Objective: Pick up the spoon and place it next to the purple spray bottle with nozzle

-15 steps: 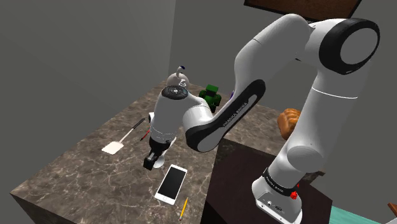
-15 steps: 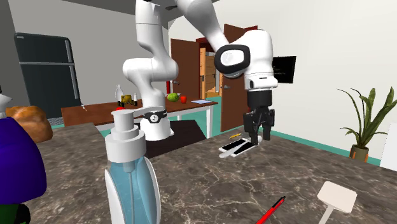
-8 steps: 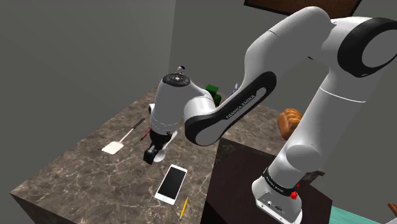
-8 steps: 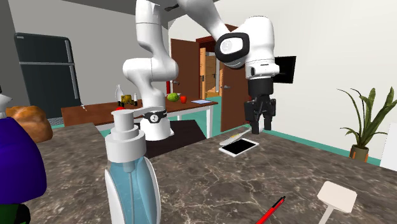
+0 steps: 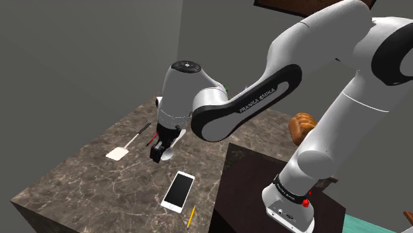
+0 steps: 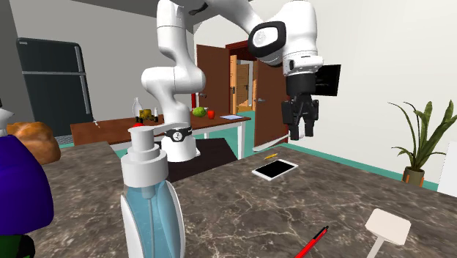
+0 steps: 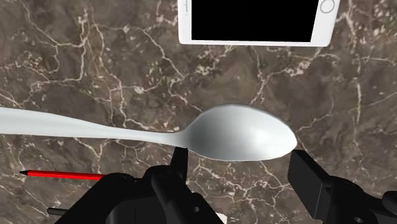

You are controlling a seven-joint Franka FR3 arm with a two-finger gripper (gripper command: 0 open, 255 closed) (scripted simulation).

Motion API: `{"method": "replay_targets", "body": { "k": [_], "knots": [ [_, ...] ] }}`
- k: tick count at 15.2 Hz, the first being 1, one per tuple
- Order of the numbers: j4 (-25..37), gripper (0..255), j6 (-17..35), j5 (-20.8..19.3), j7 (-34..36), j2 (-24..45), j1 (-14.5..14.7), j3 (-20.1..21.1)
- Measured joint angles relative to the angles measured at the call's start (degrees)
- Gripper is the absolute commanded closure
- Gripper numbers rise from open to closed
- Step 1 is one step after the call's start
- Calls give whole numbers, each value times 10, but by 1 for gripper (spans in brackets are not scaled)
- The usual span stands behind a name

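Wrist view gives us the silver-grey spoon (image 7: 245,133) lying crosswise between the fingers of the black two-finger gripper (image 7: 242,167). The fingers press on the two ends of its bowl and the long handle sticks out far to one side. We judge that the spoon is gripped and carried in the air, over the dark marble counter (image 5: 79,179), between the white smartphone (image 7: 254,22) and the red pen (image 7: 60,174).

The purple spray bottle (image 6: 20,198) stands at the second exterior view's left edge, near that camera and well apart from the gripper (image 6: 300,130). Its nozzle is cut off by the edge. Just to the right of it stands a clear blue soap bottle with a white pump (image 6: 150,198).

We see two dangers. The bowl is smooth and rounded and the handle's weight is all on one side, so a quick swing could turn the spoon in the grip or let it slip out. Also, the protruding handle could knock the soap bottle during the lowering beside the purple one.

In the shoulder view the arm rises from the stand at the lower right and bends over high. The forearm comes down to the left, and the gripper (image 5: 157,153) points down at the counter, a little slanted.
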Motion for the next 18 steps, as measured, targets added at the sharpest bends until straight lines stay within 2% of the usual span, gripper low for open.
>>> {"method": "replay_targets", "body": {
  "k": [8,18],
  "knots": [
    [24,255,-64,59,-45,-54,7,-8],
    [66,255,-142,95,-76,-100,15,-24]
  ]
}}
